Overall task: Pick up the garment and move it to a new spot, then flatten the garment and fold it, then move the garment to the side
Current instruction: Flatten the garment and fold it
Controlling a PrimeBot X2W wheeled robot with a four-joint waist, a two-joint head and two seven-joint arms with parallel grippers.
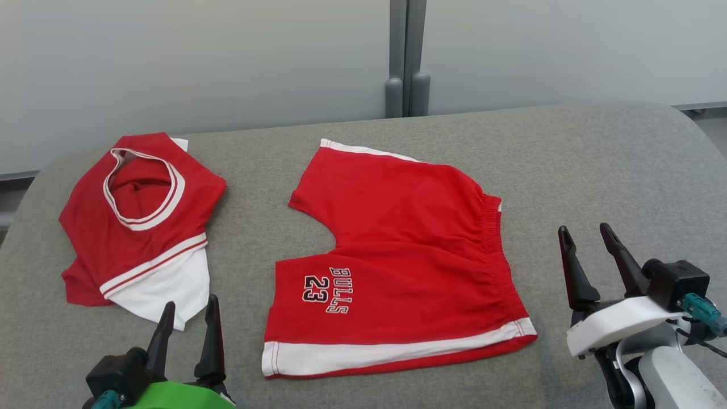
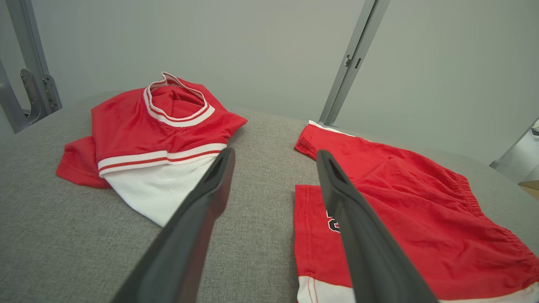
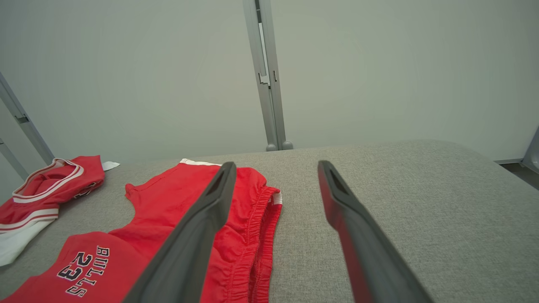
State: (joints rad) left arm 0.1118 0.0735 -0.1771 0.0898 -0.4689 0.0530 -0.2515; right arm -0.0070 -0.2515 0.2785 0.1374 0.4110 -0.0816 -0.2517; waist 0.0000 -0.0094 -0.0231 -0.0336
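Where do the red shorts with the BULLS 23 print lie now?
In the head view the red shorts lie flat in the middle of the grey surface, between the crumpled red jersey on their left and the right tool.

The shorts (image 1: 397, 250) are red, with a white stripe down each outer side and a gathered elastic waistband. They lie spread nearly flat, lightly wrinkled, around the middle of the grey tabletop (image 1: 596, 170). The waistband is toward the right and the two legs point left, splayed apart. The near leg carries "BULLS 23" in black and white print.
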